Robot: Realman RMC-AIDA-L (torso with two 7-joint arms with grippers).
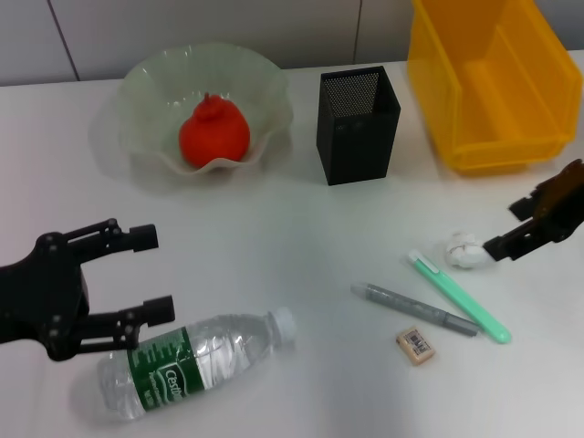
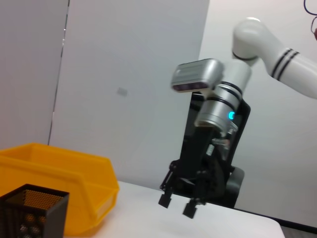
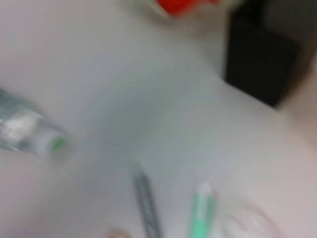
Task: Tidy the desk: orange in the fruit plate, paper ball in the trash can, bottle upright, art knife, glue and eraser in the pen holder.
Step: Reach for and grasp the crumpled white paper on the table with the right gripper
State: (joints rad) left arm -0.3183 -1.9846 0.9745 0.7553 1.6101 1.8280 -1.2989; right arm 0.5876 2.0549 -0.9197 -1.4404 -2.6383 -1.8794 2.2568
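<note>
From the head camera I see the paper ball (image 1: 463, 250), a small crumpled white wad, lying on the white desk (image 1: 301, 237) at my right. The right gripper (image 1: 514, 228) is just beside it, with one black fingertip at its edge. I cannot tell from this view whether that gripper is open or closed on anything. The left wrist camera shows what the head view does not: the right gripper (image 2: 177, 205) from the front, its two fingers apart, nothing between them, hanging above the desk.

Beside the ball lies a mint-green art knife (image 1: 459, 297), then a grey glue pen (image 1: 415, 310) at an angle to it, and the small tan eraser (image 1: 414, 346) nearest me. The right wrist camera, which is blurred, shows the knife (image 3: 201, 210) and glue pen (image 3: 147, 206) side by side.

The orange (image 1: 213, 134) sits inside the pale-green fruit plate (image 1: 265, 78) at the far left. The black mesh pen holder (image 1: 358, 125) stands upright to its right; I see nothing in it. The yellow trash can (image 1: 493, 82) is at the far right; the inside I can see holds nothing.

The bottle (image 1: 196, 363) lies on its side near me. The left gripper (image 1: 151, 274) hovers just beside it, fingers spread wide, gripping nothing.
</note>
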